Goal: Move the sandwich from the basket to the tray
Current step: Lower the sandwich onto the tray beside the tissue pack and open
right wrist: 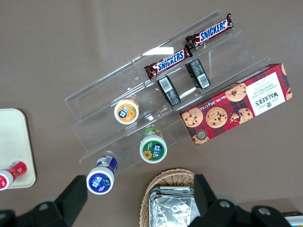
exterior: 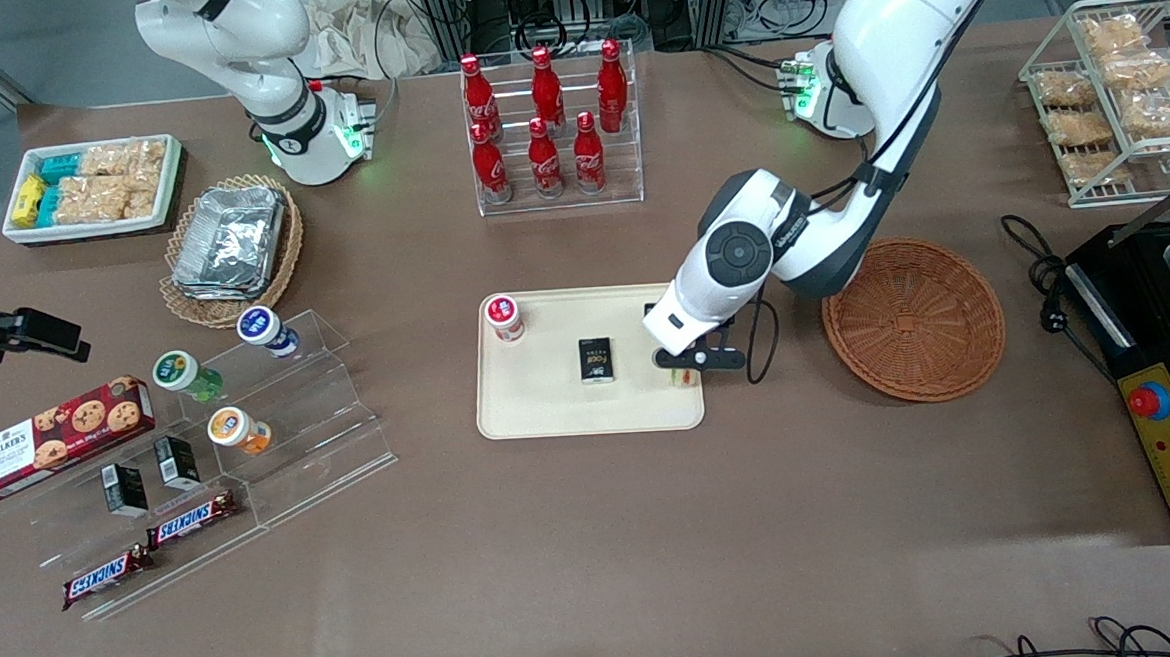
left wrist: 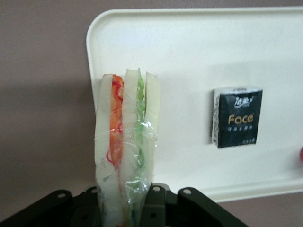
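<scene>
My left gripper (exterior: 685, 363) is shut on the sandwich (exterior: 684, 376), a plastic-wrapped wedge of white bread with orange and green filling. It holds the sandwich over the corner of the cream tray (exterior: 549, 402) that is nearest the basket and the front camera. The left wrist view shows the sandwich (left wrist: 125, 142) edge-on between the fingers (left wrist: 154, 208), over the tray's corner (left wrist: 199, 56). The reddish-brown wicker basket (exterior: 913, 316) stands empty beside the tray, toward the working arm's end of the table.
On the tray lie a small black pack (exterior: 597, 359) and a red-capped bottle (exterior: 504, 316). A rack of red cola bottles (exterior: 547, 130) stands farther from the front camera. A black machine (exterior: 1162, 358) sits beside the basket. Acrylic steps with snacks (exterior: 210, 428) lie toward the parked arm's end.
</scene>
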You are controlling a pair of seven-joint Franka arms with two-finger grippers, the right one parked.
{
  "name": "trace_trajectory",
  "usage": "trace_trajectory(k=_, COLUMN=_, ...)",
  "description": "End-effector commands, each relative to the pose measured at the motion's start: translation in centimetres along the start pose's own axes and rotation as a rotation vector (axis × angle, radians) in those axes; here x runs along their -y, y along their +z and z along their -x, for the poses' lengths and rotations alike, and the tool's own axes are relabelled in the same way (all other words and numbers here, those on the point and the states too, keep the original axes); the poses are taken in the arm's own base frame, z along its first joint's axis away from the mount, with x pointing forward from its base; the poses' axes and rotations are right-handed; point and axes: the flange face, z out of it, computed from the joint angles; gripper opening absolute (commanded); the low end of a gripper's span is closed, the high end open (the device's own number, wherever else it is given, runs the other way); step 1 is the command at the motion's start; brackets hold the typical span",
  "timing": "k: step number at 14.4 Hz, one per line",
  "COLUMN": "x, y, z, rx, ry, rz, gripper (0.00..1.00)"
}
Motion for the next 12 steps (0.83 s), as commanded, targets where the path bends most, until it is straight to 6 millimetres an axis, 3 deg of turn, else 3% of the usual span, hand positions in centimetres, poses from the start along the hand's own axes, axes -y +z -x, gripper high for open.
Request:
trace_trajectory(k=1, x=-1.0, y=1.6, z=-0.6, rx=-0.031, ry=-0.026, rz=-0.007, gripper=0.00)
trace_trajectory(k=4, x=-0.8, y=4.1, z=-1.0, rx=-0.071, ry=-0.055, rz=-0.057, gripper=0.00)
trace_trajectory(k=5, x=-0.8, y=4.8, z=-1.1, rx=-0.086, ry=-0.078, rz=-0.065, gripper=0.14)
trace_trajectory(k=6, x=-1.1, y=5.5, z=-0.9, rx=-0.098, ry=-0.082, rz=-0.080, gripper=0.49)
trace_trajectory(k=7, x=-1.3, y=5.8, z=-0.8, rx=-0.113, ry=-0.068, rz=-0.091, gripper=0.97)
trace_trajectory(k=9, x=-1.5, y=5.6, z=-1.0, rx=-0.119, ry=-0.068, rz=-0.084, gripper=1.00)
trace_trajectory(k=12, x=-2.2, y=3.4, z=-2.3, rx=-0.149, ry=-0.092, rz=-0.055, gripper=1.00)
